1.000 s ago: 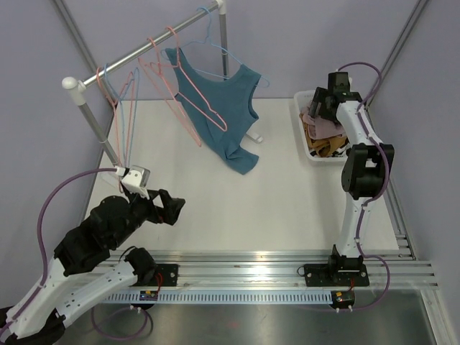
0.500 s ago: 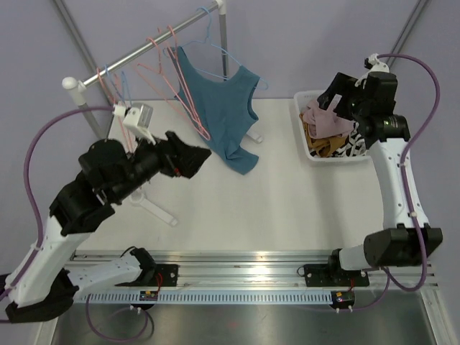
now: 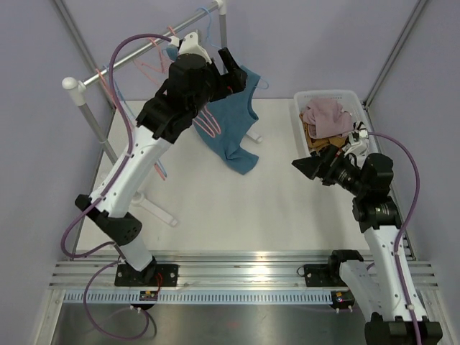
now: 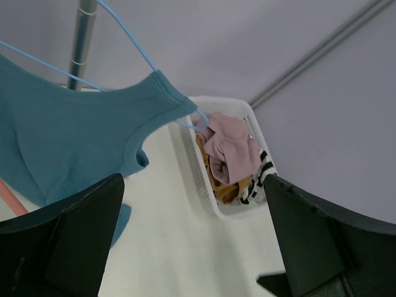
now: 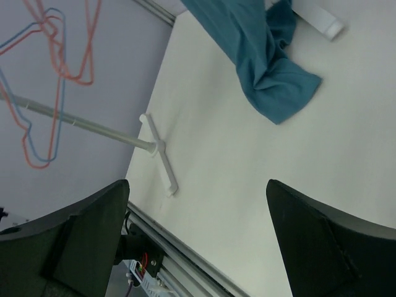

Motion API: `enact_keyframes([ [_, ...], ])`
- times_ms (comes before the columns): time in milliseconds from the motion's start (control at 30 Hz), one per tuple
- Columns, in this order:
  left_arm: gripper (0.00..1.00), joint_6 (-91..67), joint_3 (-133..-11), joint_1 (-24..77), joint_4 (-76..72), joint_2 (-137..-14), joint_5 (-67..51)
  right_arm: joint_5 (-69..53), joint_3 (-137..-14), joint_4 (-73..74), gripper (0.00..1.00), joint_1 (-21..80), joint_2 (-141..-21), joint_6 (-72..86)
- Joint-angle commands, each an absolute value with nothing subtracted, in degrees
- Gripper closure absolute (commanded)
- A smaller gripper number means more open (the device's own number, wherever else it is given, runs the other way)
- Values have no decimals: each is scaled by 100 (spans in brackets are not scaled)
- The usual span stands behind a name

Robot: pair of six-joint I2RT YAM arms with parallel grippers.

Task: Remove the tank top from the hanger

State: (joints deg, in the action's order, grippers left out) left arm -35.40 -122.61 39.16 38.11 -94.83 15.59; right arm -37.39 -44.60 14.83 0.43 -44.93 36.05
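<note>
Seen from above, your left gripper (image 3: pixel 233 72) is raised high beside the grey metal rail (image 3: pixel 122 61), with its dark fingers spread wide and holding nothing. It sits just above the teal sleeveless tank top (image 3: pixel 231 126), which hangs under the rail with its lower end crumpled on the white table (image 3: pixel 273 208). Your right gripper (image 3: pixel 305 167) hovers over the table near the white plastic basket (image 3: pixel 327 95) of mixed clothes, also spread wide with nothing in it. In the left wrist view, two dark fingers (image 4: pixel 68 235) frame the bottom corners, far apart, with nothing between them. Above them, the tank top's shoulder strap is threaded on a thin light-blue wire hanger (image 4: pixel 127 34), and the basket lies beyond. In the right wrist view, the fingers (image 5: pixel 328 247) are again far apart and grip nothing. Ahead of them, the tank top's hem lies folded on the table. The rack's white cross-shaped foot (image 5: pixel 158 154) stands to the left, and bare pink and blue wire hangers (image 5: pixel 62 37) hang above it.
</note>
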Motion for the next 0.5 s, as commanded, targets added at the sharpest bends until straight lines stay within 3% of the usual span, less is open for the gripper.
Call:
enact_keyframes([
  [0, 1, -3946, -12630, 3622, 3079, -9790, 1722, -4148, -4483, 1439, 1, 44, -3703, 3806],
  [200, 1, -3964, -12156, 3420, 1577, -10290, 1978, -4403, -3957, 1565, 1, 44, -2622, 4349],
  [467, 1, -4288, -12744, 2989, 967, -11372, 2066, -4500, -3770, 2074, 0, 44, -1916, 4447],
])
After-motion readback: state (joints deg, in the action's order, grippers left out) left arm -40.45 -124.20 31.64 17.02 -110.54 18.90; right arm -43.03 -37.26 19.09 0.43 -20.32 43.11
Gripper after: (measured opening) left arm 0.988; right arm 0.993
